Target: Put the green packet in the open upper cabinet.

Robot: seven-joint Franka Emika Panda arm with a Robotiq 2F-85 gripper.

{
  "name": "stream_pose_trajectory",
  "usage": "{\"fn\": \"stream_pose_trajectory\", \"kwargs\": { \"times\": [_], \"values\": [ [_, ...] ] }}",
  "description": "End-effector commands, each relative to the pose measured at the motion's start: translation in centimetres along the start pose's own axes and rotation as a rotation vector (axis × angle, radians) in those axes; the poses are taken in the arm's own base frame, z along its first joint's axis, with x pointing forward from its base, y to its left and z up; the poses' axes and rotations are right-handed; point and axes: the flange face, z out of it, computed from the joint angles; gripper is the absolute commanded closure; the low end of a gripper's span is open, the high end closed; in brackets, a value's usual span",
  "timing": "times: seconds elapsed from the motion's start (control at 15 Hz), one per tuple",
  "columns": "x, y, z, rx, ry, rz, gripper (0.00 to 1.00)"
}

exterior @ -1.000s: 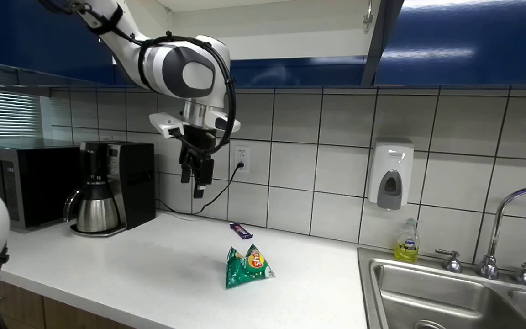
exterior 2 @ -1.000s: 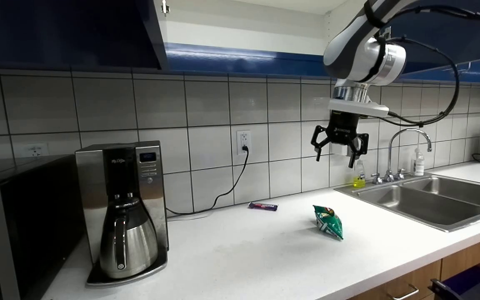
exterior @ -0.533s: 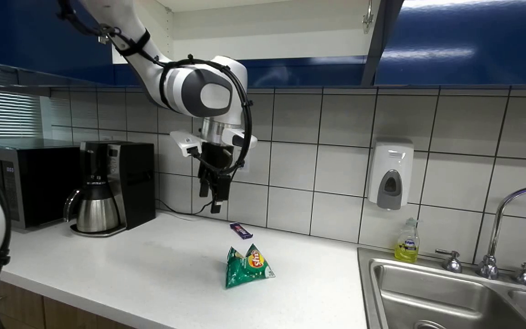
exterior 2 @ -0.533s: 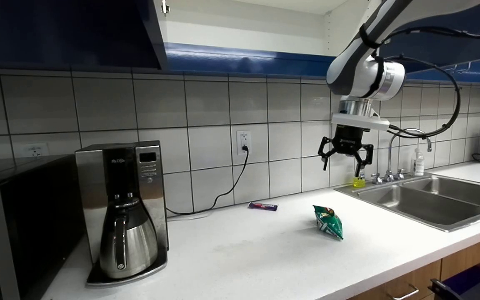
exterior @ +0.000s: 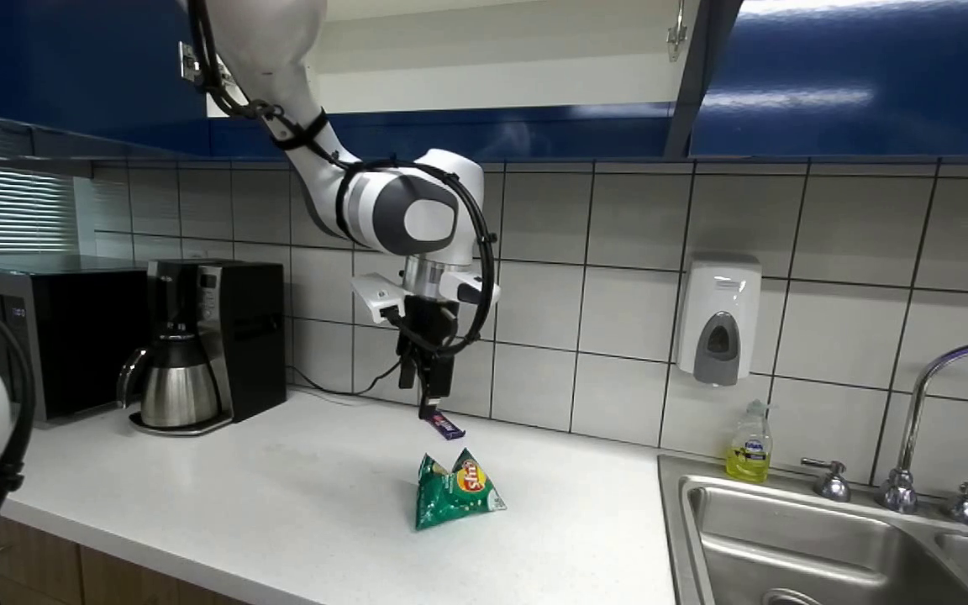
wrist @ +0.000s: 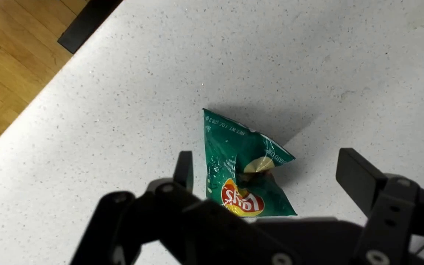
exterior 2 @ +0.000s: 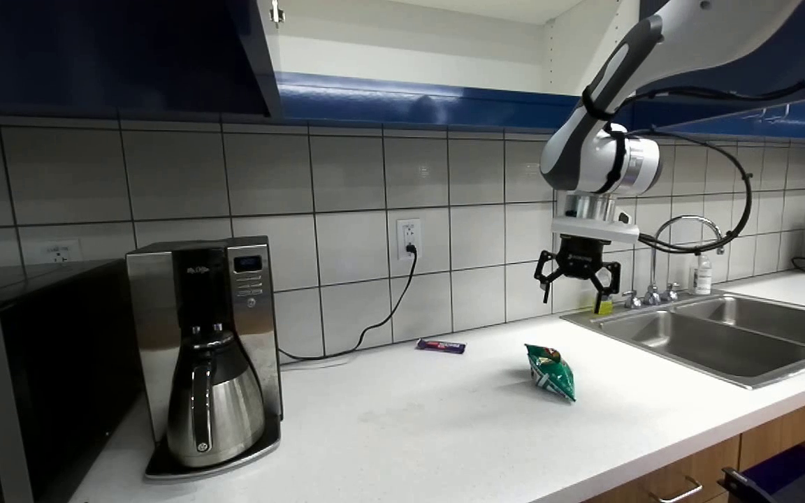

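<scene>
The green packet (exterior: 450, 500) lies crinkled on the white counter, its red and yellow logo showing. It also shows near the sink in an exterior view (exterior 2: 550, 374). My gripper (exterior 2: 571, 302) is open and empty, pointing down above the counter, higher than the packet and apart from it. In the wrist view, the packet (wrist: 226, 147) appears between the two spread fingers of my gripper (wrist: 265, 162), and its lower edge meets the dark gripper body in the picture. The open upper cabinet (exterior: 492, 84) has a white interior and blue trim; it also shows in an exterior view (exterior 2: 409, 42).
A small purple bar (exterior 2: 441, 346) lies near the tiled wall. A coffee maker (exterior 2: 207, 363) and a microwave (exterior 2: 60, 363) stand at one end. A steel sink (exterior 2: 710, 335) with a faucet and a yellow soap bottle (exterior: 749, 449) is at the other. A soap dispenser (exterior: 719, 319) hangs on the wall.
The arm and open gripper have come down toward the counter, moving rightward in an exterior view, closer to the packet. The packet has not moved.
</scene>
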Motion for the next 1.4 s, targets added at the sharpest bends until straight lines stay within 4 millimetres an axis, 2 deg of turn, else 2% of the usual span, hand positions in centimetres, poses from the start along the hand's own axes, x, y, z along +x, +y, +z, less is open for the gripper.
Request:
{"fn": "stream_pose_trajectory", "kwargs": {
  "times": [0.0, 0.27, 0.73, 1.33],
  "values": [
    [2.4, -1.4, 2.2, -0.006, -0.008, 0.014, 0.0],
    [4.1, -2.4, 5.1, -0.021, -0.031, 0.019, 0.0],
    [6.6, -2.7, 8.6, -0.047, -0.045, 0.046, 0.0],
    [8.9, -2.3, 11.4, -0.082, -0.041, 0.085, 0.0]
  ]
}}
